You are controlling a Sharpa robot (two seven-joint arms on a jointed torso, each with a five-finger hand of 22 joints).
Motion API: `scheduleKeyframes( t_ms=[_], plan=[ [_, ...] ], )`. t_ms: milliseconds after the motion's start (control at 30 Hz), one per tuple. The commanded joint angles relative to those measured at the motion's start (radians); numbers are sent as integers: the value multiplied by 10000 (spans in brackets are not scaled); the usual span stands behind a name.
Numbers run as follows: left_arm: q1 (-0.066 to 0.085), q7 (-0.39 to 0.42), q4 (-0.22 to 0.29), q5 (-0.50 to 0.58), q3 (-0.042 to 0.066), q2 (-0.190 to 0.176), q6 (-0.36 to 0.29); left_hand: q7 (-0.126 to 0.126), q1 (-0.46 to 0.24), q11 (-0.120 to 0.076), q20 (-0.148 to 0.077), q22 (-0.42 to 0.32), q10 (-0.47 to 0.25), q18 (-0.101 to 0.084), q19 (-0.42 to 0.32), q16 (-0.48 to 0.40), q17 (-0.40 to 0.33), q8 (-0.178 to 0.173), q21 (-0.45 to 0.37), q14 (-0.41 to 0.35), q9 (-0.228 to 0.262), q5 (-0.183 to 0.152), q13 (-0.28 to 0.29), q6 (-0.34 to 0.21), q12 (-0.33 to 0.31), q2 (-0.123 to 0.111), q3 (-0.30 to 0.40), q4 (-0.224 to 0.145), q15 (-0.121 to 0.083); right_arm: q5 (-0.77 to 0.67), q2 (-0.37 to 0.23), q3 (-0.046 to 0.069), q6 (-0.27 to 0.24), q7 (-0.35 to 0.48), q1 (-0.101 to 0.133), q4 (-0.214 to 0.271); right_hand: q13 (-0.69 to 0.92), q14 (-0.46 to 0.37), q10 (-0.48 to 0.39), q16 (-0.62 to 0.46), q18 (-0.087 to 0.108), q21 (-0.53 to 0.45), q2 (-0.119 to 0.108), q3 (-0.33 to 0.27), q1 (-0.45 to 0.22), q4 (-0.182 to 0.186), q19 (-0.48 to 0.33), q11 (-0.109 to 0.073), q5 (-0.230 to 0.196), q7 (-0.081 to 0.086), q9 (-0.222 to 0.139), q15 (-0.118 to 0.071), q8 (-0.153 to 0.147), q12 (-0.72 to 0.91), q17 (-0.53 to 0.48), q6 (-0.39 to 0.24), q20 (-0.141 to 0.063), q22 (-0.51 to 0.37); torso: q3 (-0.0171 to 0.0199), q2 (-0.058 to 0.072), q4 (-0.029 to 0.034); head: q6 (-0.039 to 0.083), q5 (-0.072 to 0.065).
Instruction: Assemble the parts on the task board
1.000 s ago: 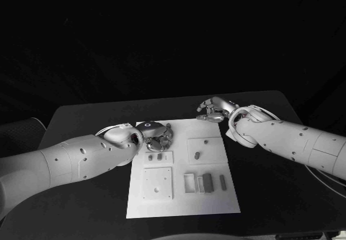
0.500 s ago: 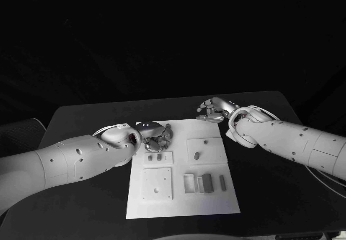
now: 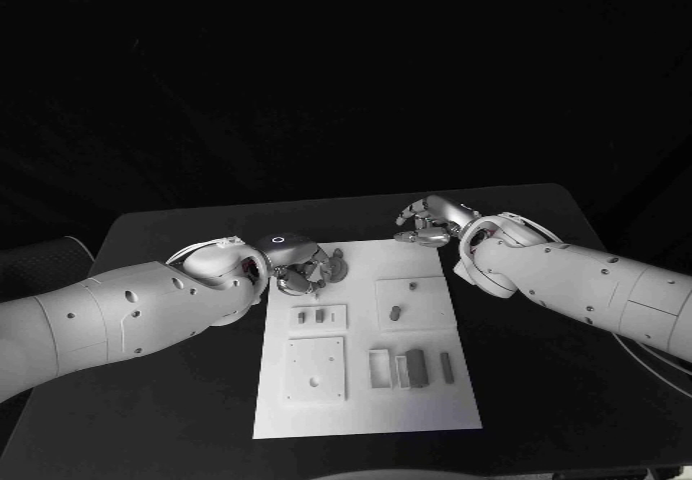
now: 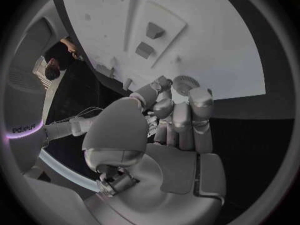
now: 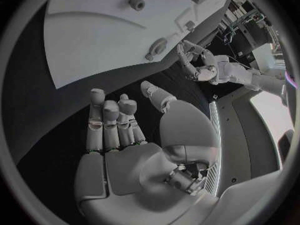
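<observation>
While the left hand [image 3: 306,266] curls its fingers, seemingly empty, over the task board's [image 3: 366,400] far left corner, the right hand [image 3: 428,222] hovers spread and empty above the bench [image 3: 562,390] beyond its far right corner.

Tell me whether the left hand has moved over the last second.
Yes. The left hand has shifted toward the left edge of the task board, away from the two-part plate nearer the robot.

Table [image 3: 188,235]: matt black top, smooth, no sheen. Task board [image 3: 368,400]: flat matt white plate, plastic-like, with raised and recessed panels of the same finish. Parts [image 3: 415,366]: small grey pieces, dull, smooth-sided. Arms [image 3: 101,320]: glossy white moulded shells, hard plastic by look. Left hand [image 3: 306,270] and right hand [image 3: 427,222]: silver, metallic, satin-bright; finger segments smooth and softly reflective.
</observation>
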Motion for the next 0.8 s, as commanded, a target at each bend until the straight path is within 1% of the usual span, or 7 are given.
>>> scheduleKeyframes(
  t_ms=[33, 133, 233, 333, 400, 633, 800],
  plan=[
    [39, -97, 172, 39, 9, -120, 171, 37, -61, -5, -60, 158, -83, 956, -22, 25, 15, 31, 58, 34, 18, 45, 10, 1700, 41, 42, 25, -44, -74, -1, -7, 1, 44, 80, -3, 15, -16, -17, -38, 67, 155, -46, -6, -21, -110, 64, 5, 8, 51, 45, -15, -84, 58, 61, -10, -4, -51, 73, -1, 2, 1, -15, 23],
    [39, -127, 233, 39, 7, -212, 246, 37, -67, -5, -60, 157, -81, 954, -21, 24, 10, 31, 59, 33, 26, 44, 11, 1700, 41, 42, 27, -43, -74, -1, -6, 1, 45, 80, -3, 9, -17, -17, -38, 67, 155, -45, -4, -20, -110, 64, 5, 8, 52, 44, -15, -84, 58, 61, -10, -4, -52, 73, -4, 7, -8, -10, 19],
    [39, -132, 229, 52, 3, -276, 286, 37, -73, -5, -60, 157, -79, 953, -20, 24, 15, 30, 59, 38, 34, 44, 11, 1700, 41, 41, 29, -41, -74, -1, -12, 1, 44, 80, -3, 5, -17, -17, -38, 68, 155, -46, -4, -19, -109, 64, 5, 8, 53, 44, -16, -84, 58, 61, -10, -4, -52, 73, -11, 4, -6, -33, 20],
    [38, -135, 225, 97, -3, -346, 297, 37, -86, -4, -60, 155, -76, 950, -18, 23, 10, 28, 59, 38, 48, 48, 12, 1698, 40, 40, 31, -37, -74, -1, -15, 1, 50, 79, -3, 6, -17, -17, -38, 68, 155, -45, -4, -18, -109, 65, 5, 8, 53, 44, -16, -84, 58, 61, -10, -5, -52, 73, -9, 7, -6, -52, 18],
    [37, -133, 200, 145, -7, -363, 304, 37, -93, -4, -59, 154, -74, 949, -17, 23, 10, 27, 59, 40, 55, 50, 13, 1698, 40, 38, 33, -36, -74, -1, -10, 1, 55, 79, -3, 5, -18, -17, -38, 68, 155, -45, -4, -18, -108, 65, 5, 8, 54, 44, -16, -84, 59, 62, -10, -5, -53, 74, -1, 7, -8, -72, 23],
    [30, -109, 82, 179, -24, -321, 282, 37, -109, -4, -58, 152, -70, 945, -16, 22, 9, 23, 58, 44, 77, 61, 14, 1695, 38, 39, 39, -31, -74, -1, -7, 1, 52, 78, -3, 13, -18, -17, -38, 68, 155, -45, -5, -17, -109, 66, 6, 8, 54, 44, -17, -84, 59, 62, -10, -5, -53, 74, 0, 8, -6, -81, 68],
    [23, -82, -48, 159, -36, -152, 294, 36, -124, -5, -60, 150, -65, 941, -13, 23, 18, 16, 59, 54, 110, 103, 16, 1689, 36, 55, 48, -40, -74, -1, -3, 1, 54, 76, -3, 3, -18, -17, -38, 68, 155, -45, -4, -16, -108, 66, 6, 8, 55, 44, -17, -84, 59, 63, -10, -6, -54, 74, -5, 13, -19, -74, 81]
  ],
)
